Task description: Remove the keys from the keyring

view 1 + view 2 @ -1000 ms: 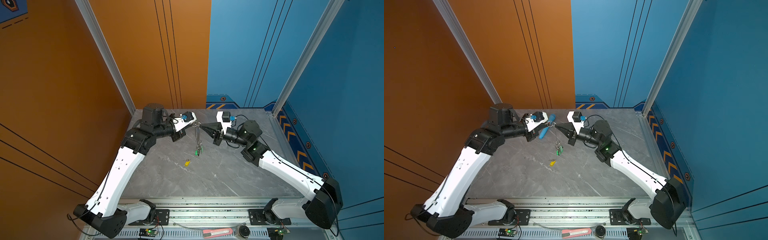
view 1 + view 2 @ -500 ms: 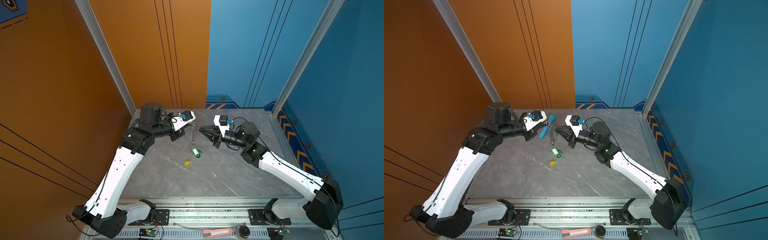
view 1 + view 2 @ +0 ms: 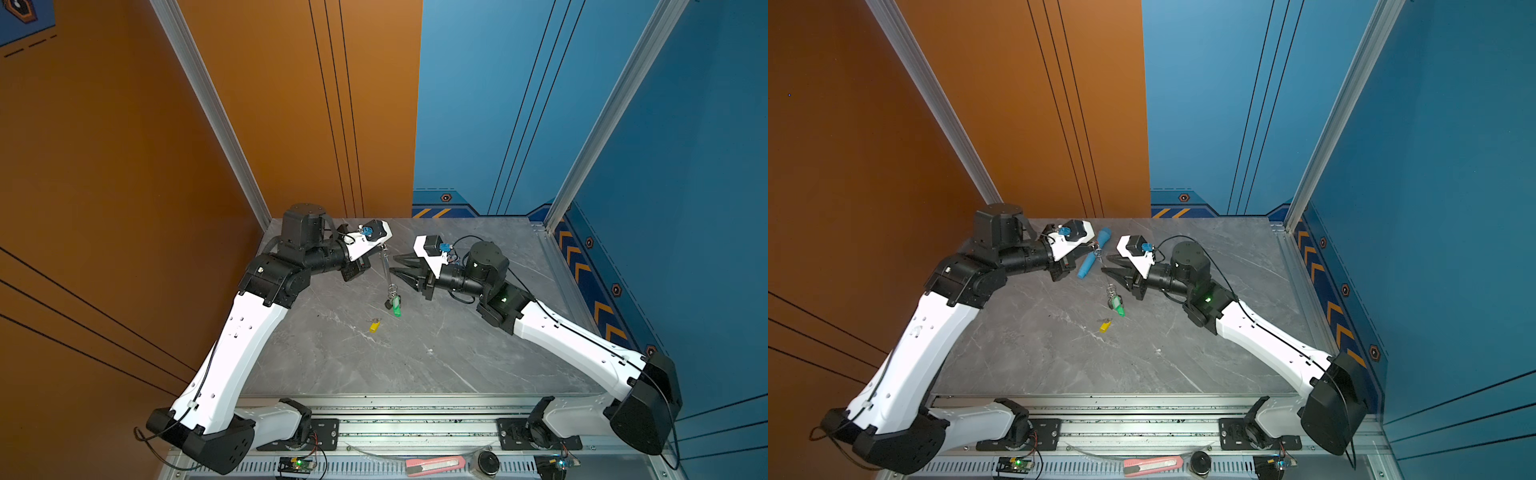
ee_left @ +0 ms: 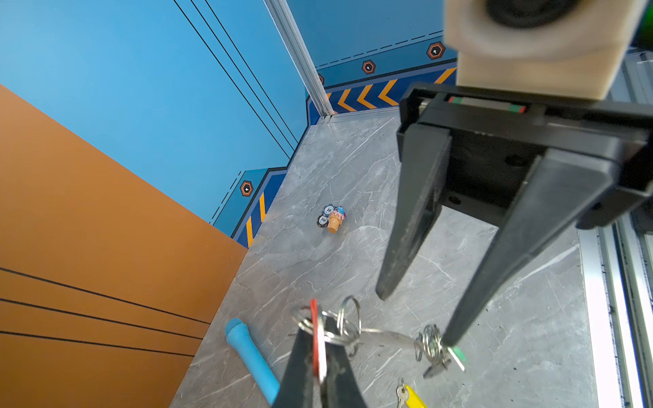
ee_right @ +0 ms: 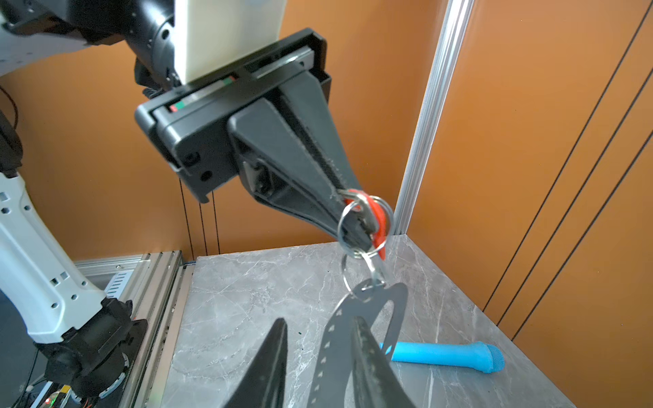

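left gripper (image 5: 357, 229) clamps red key (image 5: 378, 220), dangling keyring (image 5: 380, 295) for access | right gripper (image 3: 395, 264) jaws apart, empty | yellow key (image 3: 375, 326) off

One yellow key (image 3: 375, 326), one green key (image 3: 397, 306), one black key (image 3: 388, 304), one red key (image 5: 378, 220), one keyring (image 5: 330, 353), one blue tube (image 3: 1094, 257), two chips (image 4: 323, 220), one toy cone (image 4: 334, 223), and split rings (image 4: 348, 319) too tangled to count.

TEXT LOG | dark round disc (image 4: 329, 210) is showing "10" | second dark disc (image 4: 322, 220) touching it is showing "100" – both are lying on the grey tabletop (image 4: 311, 268) against a small orange cone toy (image 4: 334, 223) | blue wall strip (image 4: 364, 97) is carrying orange chevron arrows – no words on it
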{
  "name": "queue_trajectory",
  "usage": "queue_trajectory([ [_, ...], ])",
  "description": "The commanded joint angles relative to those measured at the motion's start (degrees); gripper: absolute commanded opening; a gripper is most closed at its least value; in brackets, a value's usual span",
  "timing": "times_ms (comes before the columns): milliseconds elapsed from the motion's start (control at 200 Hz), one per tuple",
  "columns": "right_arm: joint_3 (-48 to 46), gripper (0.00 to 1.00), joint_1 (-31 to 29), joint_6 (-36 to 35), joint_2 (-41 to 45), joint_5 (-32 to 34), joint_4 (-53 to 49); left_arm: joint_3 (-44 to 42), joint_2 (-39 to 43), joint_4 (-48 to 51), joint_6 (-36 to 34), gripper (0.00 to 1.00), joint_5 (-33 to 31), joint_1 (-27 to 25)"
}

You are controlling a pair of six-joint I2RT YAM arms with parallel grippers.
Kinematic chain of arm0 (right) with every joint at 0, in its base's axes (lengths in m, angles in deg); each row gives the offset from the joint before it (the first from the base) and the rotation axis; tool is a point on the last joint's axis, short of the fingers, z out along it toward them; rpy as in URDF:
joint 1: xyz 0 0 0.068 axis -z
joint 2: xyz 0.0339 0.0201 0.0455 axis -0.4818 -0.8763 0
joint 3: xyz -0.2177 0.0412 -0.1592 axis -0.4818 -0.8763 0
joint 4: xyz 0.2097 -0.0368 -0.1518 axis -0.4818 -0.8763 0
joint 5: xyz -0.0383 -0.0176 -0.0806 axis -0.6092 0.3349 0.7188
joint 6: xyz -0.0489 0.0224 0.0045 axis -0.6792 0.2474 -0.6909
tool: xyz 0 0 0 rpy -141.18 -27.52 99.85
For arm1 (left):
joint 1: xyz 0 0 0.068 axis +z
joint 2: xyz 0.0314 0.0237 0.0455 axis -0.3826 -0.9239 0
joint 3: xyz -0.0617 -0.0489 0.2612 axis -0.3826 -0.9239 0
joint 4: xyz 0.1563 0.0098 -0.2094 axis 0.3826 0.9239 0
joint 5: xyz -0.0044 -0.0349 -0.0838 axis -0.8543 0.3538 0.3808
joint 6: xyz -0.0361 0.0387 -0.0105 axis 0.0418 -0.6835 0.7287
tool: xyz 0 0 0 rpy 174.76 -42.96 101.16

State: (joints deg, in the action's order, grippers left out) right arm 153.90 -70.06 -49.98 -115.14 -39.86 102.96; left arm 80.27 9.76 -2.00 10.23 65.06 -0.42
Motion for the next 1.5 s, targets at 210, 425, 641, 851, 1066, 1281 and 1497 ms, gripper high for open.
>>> queue_trajectory([
  [210,7.68,0.26,0.74,-4.15,-3.65,-2.38,-5.30,0.66,0.02,-0.44,1.38,0.00,1.88,0.26],
  [425,10.75,0.18,0.66,-6.60,-6.19,-4.35,-8.80,0.45,0.19,-0.44,1.45,0.00,1.94,0.24],
  [641,12.84,0.10,0.66,-6.41,-7.11,-6.34,-9.87,-0.36,0.79,-0.48,1.27,0.00,1.46,0.46],
  [851,13.18,0.01,0.67,-5.72,-7.02,-5.37,-10.70,-0.56,0.80,-0.36,1.10,0.00,1.15,0.59],
  [1066,10.62,0.00,2.92,-0.61,-5.23,-1.72,-6.88,-0.12,1.32,-0.37,0.26,0.00,-5.00,1.12],
  [1281,5.64,0.00,3.21,10.57,-2.64,3.83,5.88,-0.79,1.89,-0.39,0.26,0.00,-6.90,1.44],
  [1497,2.98,0.00,2.04,15.50,-1.09,6.17,13.16,-0.91,1.44,-0.41,1.31,0.00,-5.19,1.30],
])
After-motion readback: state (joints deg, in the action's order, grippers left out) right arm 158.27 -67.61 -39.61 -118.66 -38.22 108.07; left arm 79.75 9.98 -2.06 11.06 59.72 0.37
